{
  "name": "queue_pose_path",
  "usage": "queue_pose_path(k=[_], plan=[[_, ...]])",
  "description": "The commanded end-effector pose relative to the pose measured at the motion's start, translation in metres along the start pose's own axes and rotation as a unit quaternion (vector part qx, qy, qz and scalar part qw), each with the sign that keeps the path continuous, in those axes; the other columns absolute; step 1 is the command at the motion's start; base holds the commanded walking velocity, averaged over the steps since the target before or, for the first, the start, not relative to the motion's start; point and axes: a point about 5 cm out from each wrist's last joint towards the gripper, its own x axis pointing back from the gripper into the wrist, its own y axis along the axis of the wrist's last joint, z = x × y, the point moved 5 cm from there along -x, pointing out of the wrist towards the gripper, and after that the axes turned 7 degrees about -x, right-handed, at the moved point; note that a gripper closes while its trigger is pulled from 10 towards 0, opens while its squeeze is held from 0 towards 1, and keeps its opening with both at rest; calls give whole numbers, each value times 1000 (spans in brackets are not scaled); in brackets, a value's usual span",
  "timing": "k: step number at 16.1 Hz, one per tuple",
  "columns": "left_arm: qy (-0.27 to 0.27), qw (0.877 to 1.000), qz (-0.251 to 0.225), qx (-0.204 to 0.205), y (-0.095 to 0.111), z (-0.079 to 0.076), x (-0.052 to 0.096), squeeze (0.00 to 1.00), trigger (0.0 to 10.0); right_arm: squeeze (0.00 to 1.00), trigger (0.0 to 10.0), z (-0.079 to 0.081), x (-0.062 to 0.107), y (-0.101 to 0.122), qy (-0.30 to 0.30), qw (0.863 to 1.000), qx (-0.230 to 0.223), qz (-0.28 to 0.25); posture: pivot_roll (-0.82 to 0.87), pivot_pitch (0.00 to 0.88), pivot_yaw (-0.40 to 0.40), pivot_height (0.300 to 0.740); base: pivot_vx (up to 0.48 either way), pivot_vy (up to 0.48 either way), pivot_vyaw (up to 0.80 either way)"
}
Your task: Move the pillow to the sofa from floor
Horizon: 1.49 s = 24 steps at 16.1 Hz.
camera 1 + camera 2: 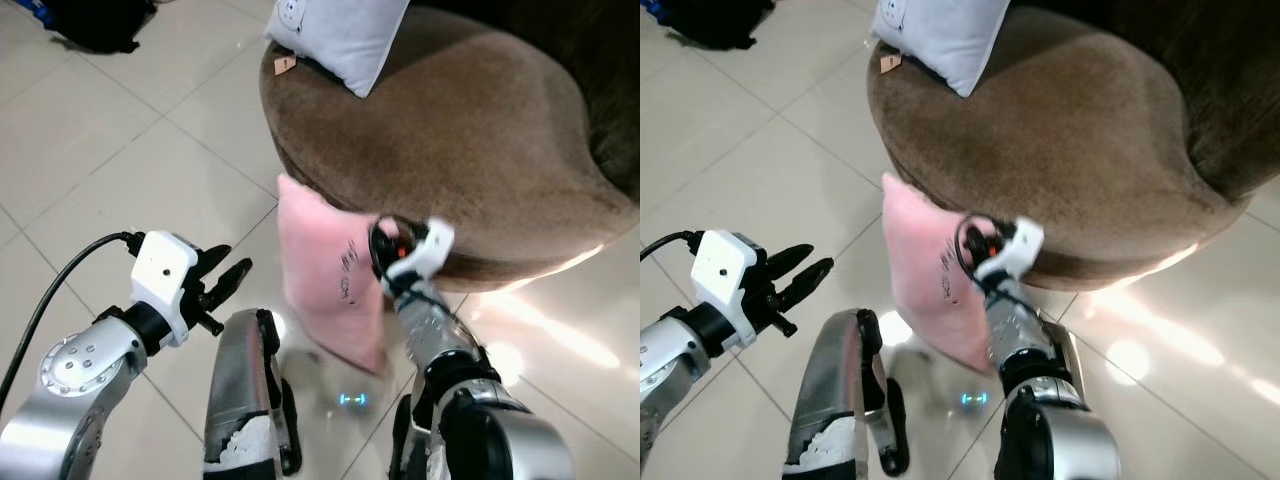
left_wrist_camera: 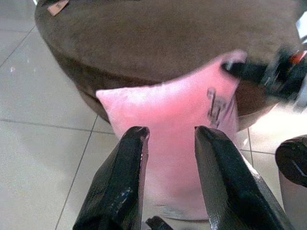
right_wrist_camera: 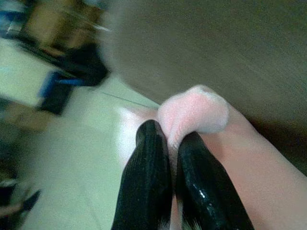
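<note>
Pink, soft and light by the look: pillow (image 1: 330, 275) upright against the near edge of the brown sofa (image 1: 470, 140), low corner close to the tiled floor (image 1: 120, 180). Pinched at its upper right corner by the right gripper (image 3: 169, 143), fabric bunching between the fingers. Left gripper (image 1: 222, 280) idle at left, jaws spread. Probably floppy from one corner; better grasped deeper along the edge.

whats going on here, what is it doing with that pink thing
The robot's right pincer is shut on a corner of the pink pillow, holding it upright against the side of the brown sofa, with its lower end near the tiled floor. The left pincer is open and apart from the pillow, pointing toward it. A white pillow already lies on the sofa's edge.
</note>
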Motion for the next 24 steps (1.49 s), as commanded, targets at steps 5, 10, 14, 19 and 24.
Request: queue_pose_path(k=[5, 10, 14, 19, 24], plan=[[34, 998, -48, 24, 13, 3, -9, 0, 10000, 0, 0, 100, 6, 102, 119, 978, -46, -166, 120, 120, 18, 528, 0, 0, 0], [79, 989, -123, 19, 63, 18, -38, 0, 10000, 0, 10000, 110, 34, 193, 13, 962, 36, -269, 64, 66, 25, 528, 0, 0, 0], [135, 982, -131, 2, 76, 37, -49, 0, 10000, 0, 10000, 116, 45, 203, -16, 951, 124, -283, 33, 39, 47, 547, 0, 0, 0], [177, 977, -112, -25, 64, 39, -51, 0, 10000, 0, 10000, 117, 40, 186, -51, 948, 181, -258, 33, 38, 42, 607, 0, 0, 0], [218, 966, -122, -58, 67, 51, -46, 0, 10000, 0, 10000, 124, 39, 183, -46, 948, 189, -251, 27, 35, 28, 652, 0, 0, 0]])
